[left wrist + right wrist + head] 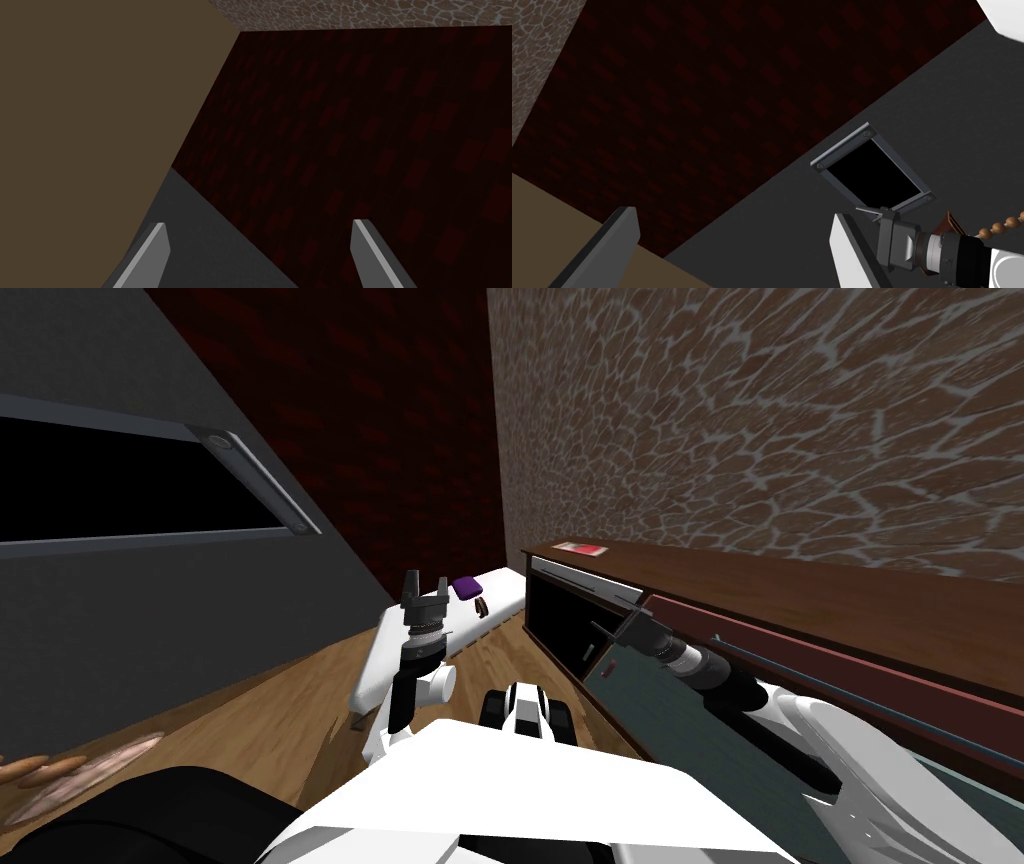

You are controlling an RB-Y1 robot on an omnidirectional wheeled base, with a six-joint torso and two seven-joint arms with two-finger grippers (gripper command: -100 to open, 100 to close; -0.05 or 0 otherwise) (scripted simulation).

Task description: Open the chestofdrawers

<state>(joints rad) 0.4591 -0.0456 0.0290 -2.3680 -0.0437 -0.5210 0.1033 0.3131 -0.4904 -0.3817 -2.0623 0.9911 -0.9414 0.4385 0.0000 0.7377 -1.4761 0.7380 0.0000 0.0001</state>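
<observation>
1. The chest of drawers (800,588) is a long, low brown unit. Its long axis runs flat along the stone-patterned wall (760,418), from close by me out toward the room corner. Its front faces away from that wall, out into the room.
2. At the far end the front shows a dark opening (555,623) with a pale grey strip (585,575) across the top of it. Closer in there's a grey-green panel (650,718) slanting out from the front.
3. The right gripper (603,636) is out in front of the chest, pointing along its length toward the far end. The dark opening sits just past its fingertips and the grey-green panel is right under its wrist. Can't tell if it's touching the chest.
4. Its jaws are spread wide with nothing between them. The right wrist view has just the dark red wall (712,100), grey wall and ceiling in the gap.
5. The left gripper (425,583) is pointing forward and tilted up, well off to the side away from the chest, jaws wide and empty too.
6. Just past the left gripper's fingertips is a white bench (500,593) with a small purple thing (465,586) on it.
7. There's a small red-and-white item (583,550) lying flat on the chest's top at the far end, beyond the right gripper's tips.
</observation>
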